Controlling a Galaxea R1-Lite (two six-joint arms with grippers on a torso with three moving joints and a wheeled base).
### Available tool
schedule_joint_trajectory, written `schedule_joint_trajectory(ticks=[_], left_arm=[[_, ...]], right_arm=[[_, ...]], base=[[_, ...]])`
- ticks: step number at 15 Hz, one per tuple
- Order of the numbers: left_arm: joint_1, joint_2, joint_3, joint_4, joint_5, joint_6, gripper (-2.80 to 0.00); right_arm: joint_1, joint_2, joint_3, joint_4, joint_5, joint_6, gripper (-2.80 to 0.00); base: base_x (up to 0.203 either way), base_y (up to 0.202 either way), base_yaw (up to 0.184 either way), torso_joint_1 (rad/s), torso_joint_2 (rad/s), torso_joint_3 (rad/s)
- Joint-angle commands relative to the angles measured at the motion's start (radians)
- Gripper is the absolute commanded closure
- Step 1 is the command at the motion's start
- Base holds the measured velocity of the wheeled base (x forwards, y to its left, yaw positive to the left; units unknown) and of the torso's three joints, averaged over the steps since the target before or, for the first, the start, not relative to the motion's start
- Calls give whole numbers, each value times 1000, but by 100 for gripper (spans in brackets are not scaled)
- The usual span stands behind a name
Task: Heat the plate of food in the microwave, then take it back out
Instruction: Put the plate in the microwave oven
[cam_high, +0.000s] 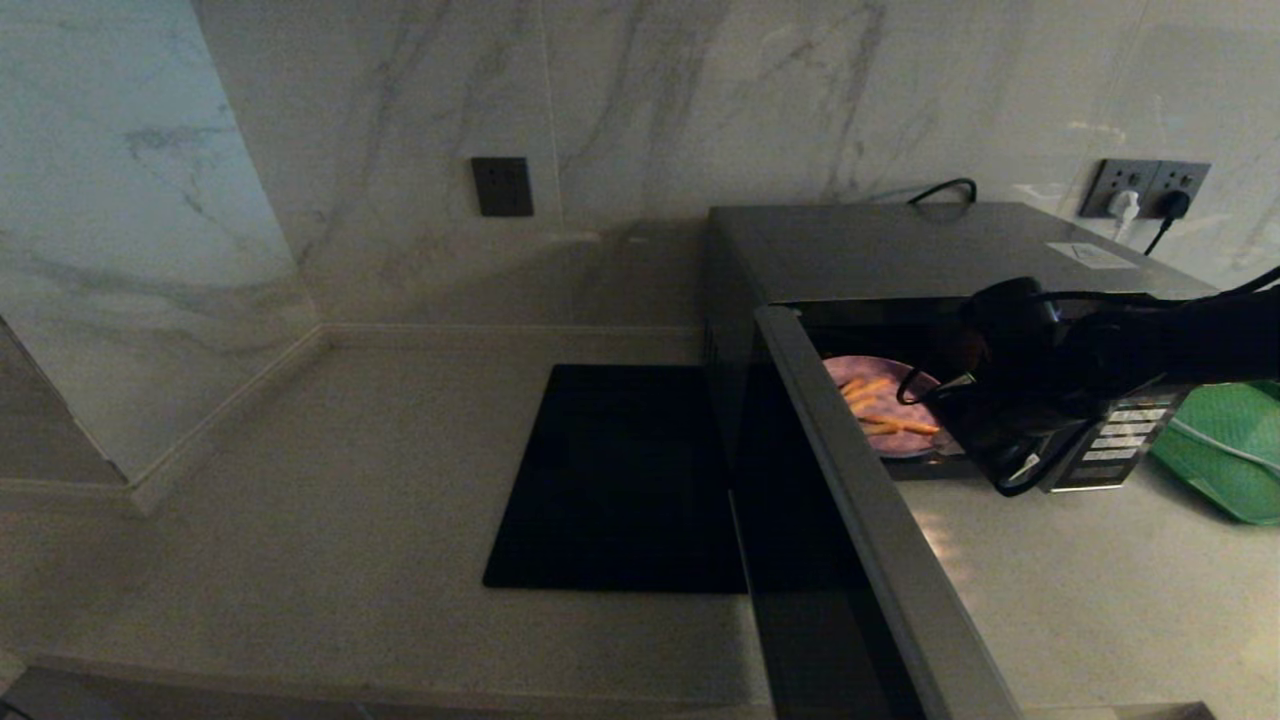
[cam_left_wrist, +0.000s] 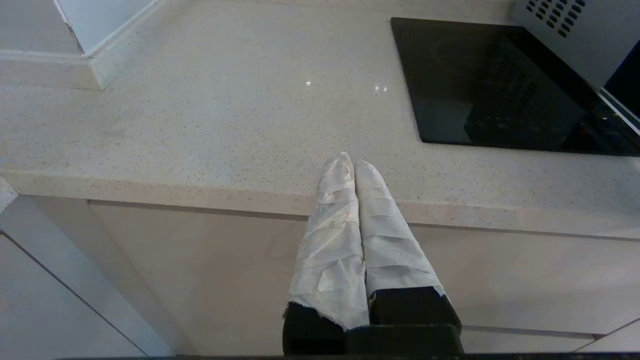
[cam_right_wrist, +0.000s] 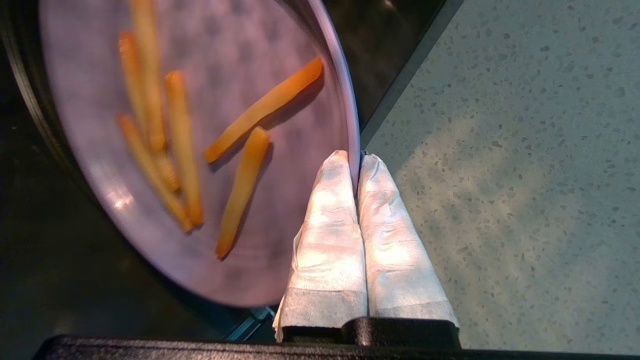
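Note:
The silver-grey microwave stands at the right of the counter with its door swung wide open toward me. The lilac-pink plate of food with orange fries lies at the cavity's mouth, part of it over the counter. My right gripper reaches in from the right and is shut on the plate's rim, one taped finger above and one below. In the head view the right arm hides the plate's right side. My left gripper hangs shut and holds nothing, in front of the counter's front edge.
A flat black square mat lies on the counter left of the microwave. A green tray sits to the microwave's right. The button panel faces forward. Wall sockets with plugs are behind. Marble wall stands at the left.

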Motion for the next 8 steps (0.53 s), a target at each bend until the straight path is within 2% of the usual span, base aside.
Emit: schedule_joint_trajectory(ticks=[1, 8], left_arm=[[0, 0, 0, 0, 1, -1, 0], [0, 0, 0, 0, 1, -1, 0]], right_arm=[[0, 21, -3, 1, 0, 7, 0], [-1, 40, -9, -19, -1, 5, 0]], base=[[0, 0, 0, 0, 0, 0], [0, 0, 0, 0, 0, 0]])
